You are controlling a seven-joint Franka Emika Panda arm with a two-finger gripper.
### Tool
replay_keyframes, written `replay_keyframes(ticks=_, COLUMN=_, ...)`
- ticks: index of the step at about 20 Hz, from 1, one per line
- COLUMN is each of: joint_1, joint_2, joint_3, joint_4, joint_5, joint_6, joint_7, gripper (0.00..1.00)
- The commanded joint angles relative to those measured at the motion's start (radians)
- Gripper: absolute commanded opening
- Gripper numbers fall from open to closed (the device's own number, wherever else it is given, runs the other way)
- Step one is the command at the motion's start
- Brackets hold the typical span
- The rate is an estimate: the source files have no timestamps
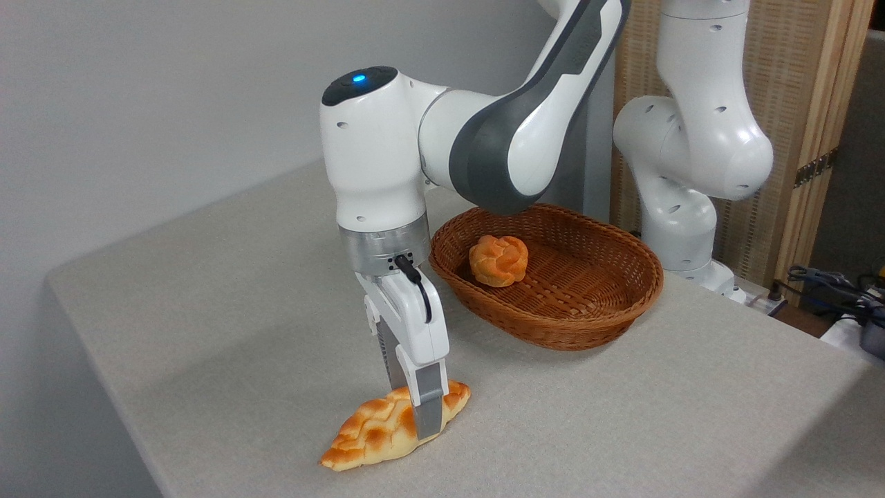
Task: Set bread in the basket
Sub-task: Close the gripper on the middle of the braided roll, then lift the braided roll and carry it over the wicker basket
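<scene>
One bread [377, 429] under the end effector [415, 415]; one basket [588, 311].

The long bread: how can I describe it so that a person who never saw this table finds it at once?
Start at the woven basket near the table's far side, then look toward the near edge, under the gripper. There the long bread lies on the table, with the fingers on either side of it. It is braided with pointed ends, unlike the small round bun inside the basket.
</scene>
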Motion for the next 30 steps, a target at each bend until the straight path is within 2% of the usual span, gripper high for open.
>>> replay_keyframes(ticks=1, joint_1=-0.01, joint_2=0.003, joint_3=0.014, joint_4=-0.005, joint_5=0.007, joint_6=0.027, joint_7=0.013, gripper=0.11)
replay_keyframes(ticks=19, joint_1=-0.01, joint_2=-0.009, joint_3=0.015, joint_4=0.001, joint_5=-0.003, joint_6=0.009, joint_7=0.005, gripper=0.09)
replay_keyframes(ticks=23, joint_1=-0.007, joint_2=-0.115, joint_3=0.038, joint_4=0.058, joint_5=-0.129, joint_6=-0.19, joint_7=0.003, gripper=0.09)
replay_keyframes(ticks=25, joint_1=-0.007, joint_2=-0.172, joint_3=0.058, joint_4=0.066, joint_5=-0.143, joint_6=-0.279, joint_7=0.003, gripper=0.09)
replay_keyframes(ticks=27, joint_1=-0.01, joint_2=-0.259, joint_3=0.069, joint_4=0.063, joint_5=-0.142, joint_6=-0.409, joint_7=0.003, gripper=0.09)
replay_keyframes(ticks=28, joint_1=-0.01, joint_2=-0.278, joint_3=0.069, joint_4=0.063, joint_5=-0.137, joint_6=-0.448, joint_7=0.003, gripper=0.09)
replay_keyframes(ticks=30, joint_1=-0.03, joint_2=-0.337, joint_3=0.106, joint_4=0.058, joint_5=-0.128, joint_6=-0.601, joint_7=0.008, gripper=0.09)
